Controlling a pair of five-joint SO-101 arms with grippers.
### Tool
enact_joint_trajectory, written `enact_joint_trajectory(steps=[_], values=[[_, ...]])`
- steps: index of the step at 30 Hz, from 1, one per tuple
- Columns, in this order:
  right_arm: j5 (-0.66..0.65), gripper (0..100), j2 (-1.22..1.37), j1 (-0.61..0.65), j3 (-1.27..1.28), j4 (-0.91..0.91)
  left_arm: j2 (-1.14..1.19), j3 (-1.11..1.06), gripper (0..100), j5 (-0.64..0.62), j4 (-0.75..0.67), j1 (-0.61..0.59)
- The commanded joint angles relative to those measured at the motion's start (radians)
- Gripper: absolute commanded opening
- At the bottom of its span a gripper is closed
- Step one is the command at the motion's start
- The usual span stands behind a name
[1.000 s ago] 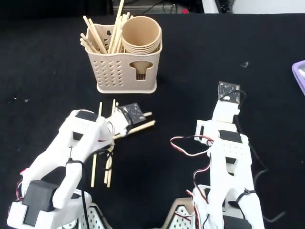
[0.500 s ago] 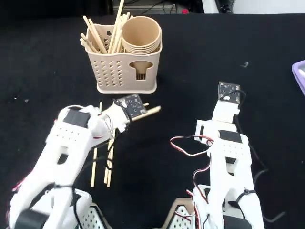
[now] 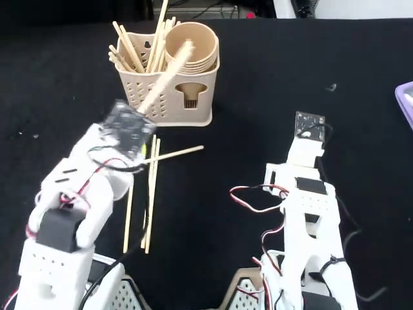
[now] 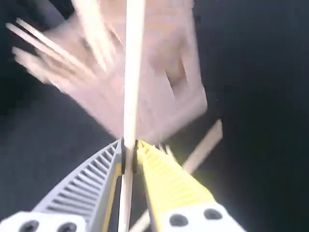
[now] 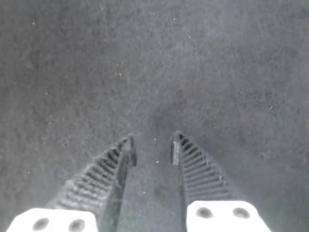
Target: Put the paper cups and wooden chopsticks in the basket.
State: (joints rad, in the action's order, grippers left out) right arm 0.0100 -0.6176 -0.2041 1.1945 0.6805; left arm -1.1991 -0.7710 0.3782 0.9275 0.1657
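Beyond left hand, chopstick; blurred basket

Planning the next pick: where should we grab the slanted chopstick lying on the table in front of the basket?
Grip the slanted chopstick near its free end, coming from straight above with the jaws across its width. It lies flat, and its other end runs into the other loose chopsticks.

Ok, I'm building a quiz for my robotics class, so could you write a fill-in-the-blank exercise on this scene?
The left gripper is shut on a ____.
The right gripper stands ____, holding nothing.
The cups sit stacked inside the ____.
Loose chopsticks lie flat on the ____.
Missing words: chopstick; open; basket; table.
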Motion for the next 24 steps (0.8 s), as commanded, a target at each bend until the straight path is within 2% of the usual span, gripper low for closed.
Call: enact_joint_trajectory(steps=[1, 4, 8, 11, 17, 24], values=[[0.0, 12.8, -0.022, -0.011, 0.008, -0.046, -0.02, 0.07, 3, -0.137, -0.253, -0.001], [0.0, 12.8, -0.022, -0.011, 0.021, -0.071, 0.023, 0.074, 3, -0.218, -0.436, -0.005], [0.0, 12.8, -0.022, -0.011, 0.022, -0.077, 0.129, 0.077, 3, -0.324, -0.658, -0.079], [0.0, 12.8, -0.022, -0.011, 0.022, -0.077, 0.249, 0.117, 3, -0.443, -0.756, -0.15], [-0.002, 12.8, -0.022, -0.009, 0.031, -0.097, 0.479, 0.318, 3, -0.74, -0.784, -0.231], [-0.002, 12.8, -0.022, -0.009, 0.031, -0.097, 0.671, 0.414, 3, -0.772, -0.784, -0.156]])
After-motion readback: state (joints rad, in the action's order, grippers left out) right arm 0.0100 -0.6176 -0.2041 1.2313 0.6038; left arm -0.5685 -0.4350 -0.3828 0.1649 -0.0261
